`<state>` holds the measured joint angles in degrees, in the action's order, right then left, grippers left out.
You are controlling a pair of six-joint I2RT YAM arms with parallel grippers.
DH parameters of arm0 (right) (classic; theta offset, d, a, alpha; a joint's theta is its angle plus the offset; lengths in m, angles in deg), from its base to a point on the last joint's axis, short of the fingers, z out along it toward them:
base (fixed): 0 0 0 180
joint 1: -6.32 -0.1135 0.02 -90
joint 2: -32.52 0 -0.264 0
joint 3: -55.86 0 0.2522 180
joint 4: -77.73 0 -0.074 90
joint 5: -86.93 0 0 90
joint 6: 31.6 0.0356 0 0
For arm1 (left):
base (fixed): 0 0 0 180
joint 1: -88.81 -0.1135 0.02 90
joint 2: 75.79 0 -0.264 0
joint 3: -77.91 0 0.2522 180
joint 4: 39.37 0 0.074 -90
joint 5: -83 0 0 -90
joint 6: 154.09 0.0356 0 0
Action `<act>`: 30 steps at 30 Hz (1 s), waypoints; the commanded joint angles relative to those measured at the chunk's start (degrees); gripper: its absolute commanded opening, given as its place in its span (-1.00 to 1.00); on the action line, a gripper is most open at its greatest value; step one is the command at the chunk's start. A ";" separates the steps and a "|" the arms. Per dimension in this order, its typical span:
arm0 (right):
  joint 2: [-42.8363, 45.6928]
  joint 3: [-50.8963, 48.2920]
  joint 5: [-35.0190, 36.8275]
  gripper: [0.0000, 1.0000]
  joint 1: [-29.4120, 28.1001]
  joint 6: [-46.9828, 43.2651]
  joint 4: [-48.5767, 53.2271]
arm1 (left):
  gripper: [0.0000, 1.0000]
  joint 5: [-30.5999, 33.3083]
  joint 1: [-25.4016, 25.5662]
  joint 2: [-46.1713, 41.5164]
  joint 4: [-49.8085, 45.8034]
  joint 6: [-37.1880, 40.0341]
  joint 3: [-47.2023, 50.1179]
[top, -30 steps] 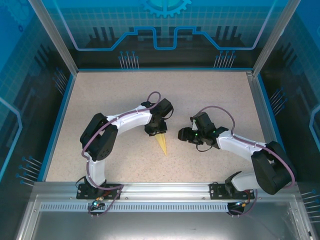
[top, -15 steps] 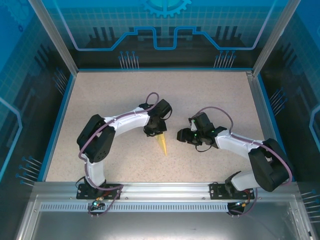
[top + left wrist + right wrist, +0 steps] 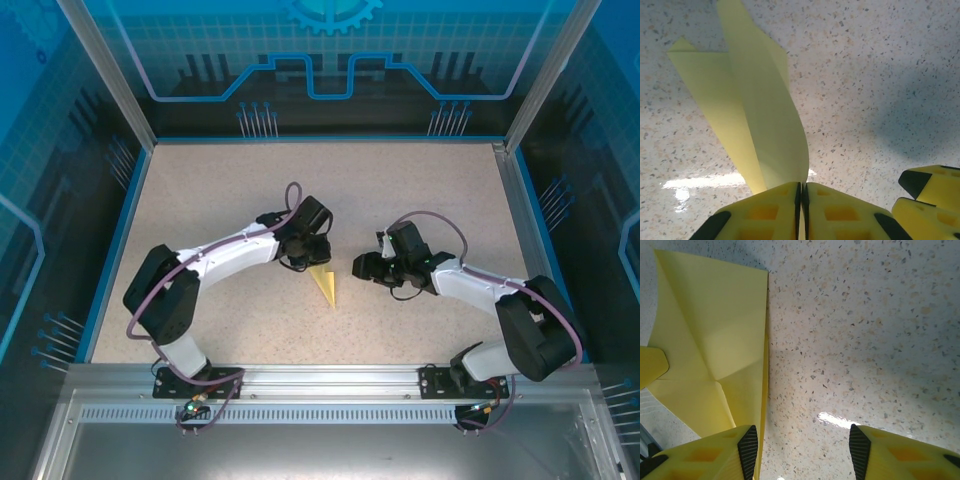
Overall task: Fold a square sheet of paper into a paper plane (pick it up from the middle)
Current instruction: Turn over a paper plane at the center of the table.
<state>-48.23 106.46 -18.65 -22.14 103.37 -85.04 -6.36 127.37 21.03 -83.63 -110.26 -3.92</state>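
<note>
Pinches the paper plane [image 3: 325,285] in the left gripper [image 3: 306,252], with both fingers [image 3: 765,212] pressed flat together on the yellow paper.

Clamps a curved flap of the plane right at the seam between those fingers, seen from the left wrist, and lets the remaining folds fan away above the speckled table [image 3: 200,200]. Sets the plane's wide end under the left gripper and aims its narrow tip toward the near edge, seen from the top. Leaves the right gripper [image 3: 362,268] spread, with bare tabletop between its jaws and one jaw just beside the plane's straight edge in the right wrist view. Brings both grippers near each other around the middle of the table, one on either side of the plane. Cannot tell whether the tip touches the table.
</note>
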 commanded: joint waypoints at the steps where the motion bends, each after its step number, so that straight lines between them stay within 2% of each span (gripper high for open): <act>1: 0.45 0.59 -2.45 0.08 0.87 -0.37 -0.90 | -0.69 -1.22 -1.62 -2.19 0.24 0.36 3.50; 9: -4.37 4.17 -8.51 0.11 -1.33 -2.32 -3.26 | -0.34 -1.26 -3.57 -3.57 -0.87 -2.13 7.62; 16: -11.40 8.05 -10.44 0.14 -4.04 -2.69 -4.46 | -0.36 -1.02 -3.61 -2.66 -2.47 -1.61 6.07; 19: -13.74 9.41 -11.22 0.16 -4.67 -3.34 -4.54 | -0.45 -0.38 -3.68 -2.94 -3.89 -1.64 6.22; 30: -20.20 15.60 -13.12 0.27 -7.16 -6.43 -2.41 | -0.59 -0.12 -4.49 -5.57 -4.37 -2.81 11.11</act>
<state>-67.00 119.51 -30.30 -28.15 98.96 -88.38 -6.66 123.37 17.18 -86.30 -112.21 6.24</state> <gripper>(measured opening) 0.633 0.208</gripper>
